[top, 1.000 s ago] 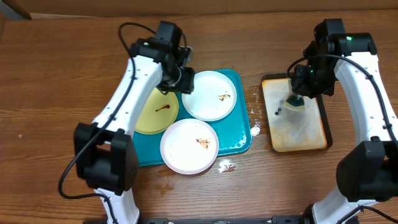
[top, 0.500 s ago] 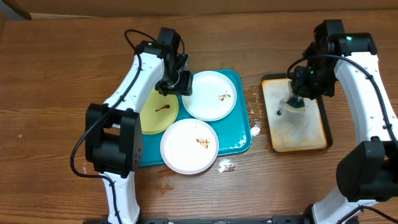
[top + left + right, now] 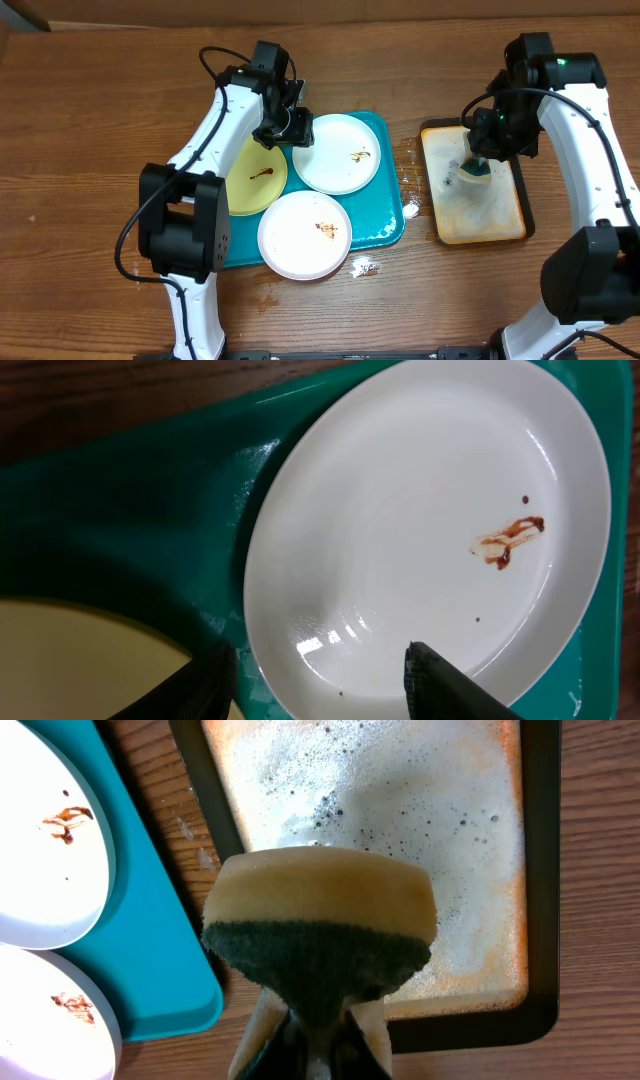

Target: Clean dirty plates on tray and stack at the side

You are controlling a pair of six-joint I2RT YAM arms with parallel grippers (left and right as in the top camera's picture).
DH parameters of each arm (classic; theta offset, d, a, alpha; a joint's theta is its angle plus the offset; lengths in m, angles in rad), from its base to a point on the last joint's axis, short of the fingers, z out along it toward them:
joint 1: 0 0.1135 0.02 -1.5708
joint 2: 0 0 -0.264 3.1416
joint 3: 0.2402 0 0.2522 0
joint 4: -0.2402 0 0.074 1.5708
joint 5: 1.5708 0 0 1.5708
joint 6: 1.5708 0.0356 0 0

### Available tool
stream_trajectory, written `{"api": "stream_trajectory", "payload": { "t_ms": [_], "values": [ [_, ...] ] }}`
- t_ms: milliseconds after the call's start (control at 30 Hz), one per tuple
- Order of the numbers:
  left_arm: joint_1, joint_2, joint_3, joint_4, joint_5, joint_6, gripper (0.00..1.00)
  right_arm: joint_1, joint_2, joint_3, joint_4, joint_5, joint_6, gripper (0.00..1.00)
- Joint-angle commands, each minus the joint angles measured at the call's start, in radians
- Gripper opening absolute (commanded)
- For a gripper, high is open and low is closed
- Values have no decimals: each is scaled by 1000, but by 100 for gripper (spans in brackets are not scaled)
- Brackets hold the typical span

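The teal tray (image 3: 391, 205) holds three plates. The far white plate (image 3: 340, 152) (image 3: 420, 530) has a brown smear. A pale yellow-green plate (image 3: 255, 178) (image 3: 70, 660) lies to its left and a second white plate (image 3: 305, 235), also smeared, lies nearer. My left gripper (image 3: 291, 127) (image 3: 320, 682) is open, low over the far white plate's left rim. One finger hangs over the plate's inside, the other outside it over the tray (image 3: 150, 490). My right gripper (image 3: 478, 160) (image 3: 320, 1035) is shut on a yellow-and-green sponge (image 3: 320, 925), above the tan tray.
The tan black-rimmed tray (image 3: 480, 215) (image 3: 400, 800) right of the teal one is covered in foam. Small shiny puddles lie on the wooden table by the teal tray's near right corner and right edge.
The left arm has swung its elbow in and its gripper has shifted slightly toward the far white plate's rim. The right arm and sponge have not moved.
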Motion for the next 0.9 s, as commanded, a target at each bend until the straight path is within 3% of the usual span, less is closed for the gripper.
{"api": "stream_trajectory", "payload": {
  "t_ms": [0, 333, 433, 500, 600, 867],
  "values": [
    [-3, 56, 24, -5, 23, -19, 55, -4, -39, 25, -1, -6, -4, 4],
    [-4, 121, 24, -4, 23, -22, 39, -4, -39, 25, -4, -6, -4, 4],
    [-4, 127, 24, -4, 23, -25, 40, -4, -39, 25, -5, -6, -4, 4],
    [-4, 127, 24, -4, 23, -26, 31, -4, -38, 25, -5, -7, -4, 4],
    [-4, 127, 24, -6, 25, -39, 4, -3, -38, 25, -4, -22, -4, 4],
    [-16, 127, 24, -6, 23, -67, 4, -3, -38, 25, 8, -12, 12, 4]
  ]
}}
